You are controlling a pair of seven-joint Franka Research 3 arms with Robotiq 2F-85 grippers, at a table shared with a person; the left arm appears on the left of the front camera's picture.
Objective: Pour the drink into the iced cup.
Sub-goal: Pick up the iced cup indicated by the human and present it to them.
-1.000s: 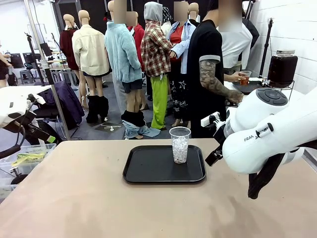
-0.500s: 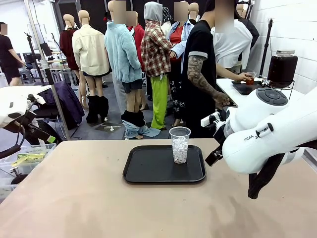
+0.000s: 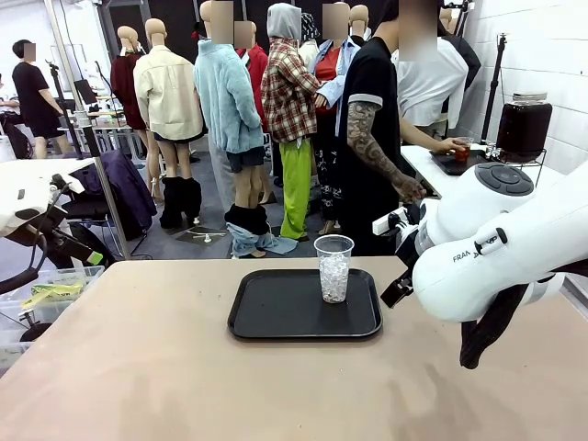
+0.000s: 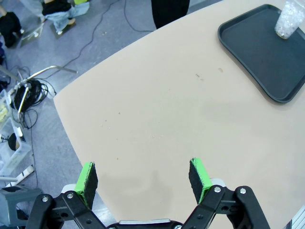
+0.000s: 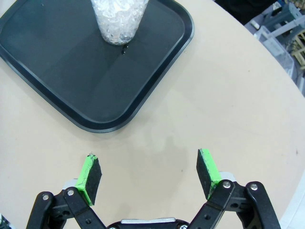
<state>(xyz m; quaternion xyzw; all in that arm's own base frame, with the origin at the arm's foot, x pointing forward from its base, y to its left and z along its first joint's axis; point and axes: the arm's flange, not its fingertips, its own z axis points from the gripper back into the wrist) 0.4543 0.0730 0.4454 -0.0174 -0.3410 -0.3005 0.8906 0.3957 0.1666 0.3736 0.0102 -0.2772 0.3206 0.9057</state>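
My right gripper (image 5: 148, 171) hangs wide open and empty over the worktop (image 5: 228, 109). The iced cup (image 5: 117, 19) stands ahead on the tray (image 5: 71, 90). My left gripper (image 4: 143, 174) is open and empty too. The drink (image 3: 462, 151) is well apart, by a person's hand (image 3: 447, 144).

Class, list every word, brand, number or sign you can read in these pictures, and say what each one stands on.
"FRAN": black letters on the white casing of the right arm; the rest of the word curves out of sight.
Cup and tray: no print to be seen.
Things in the background: any print is too small or blurred to read.
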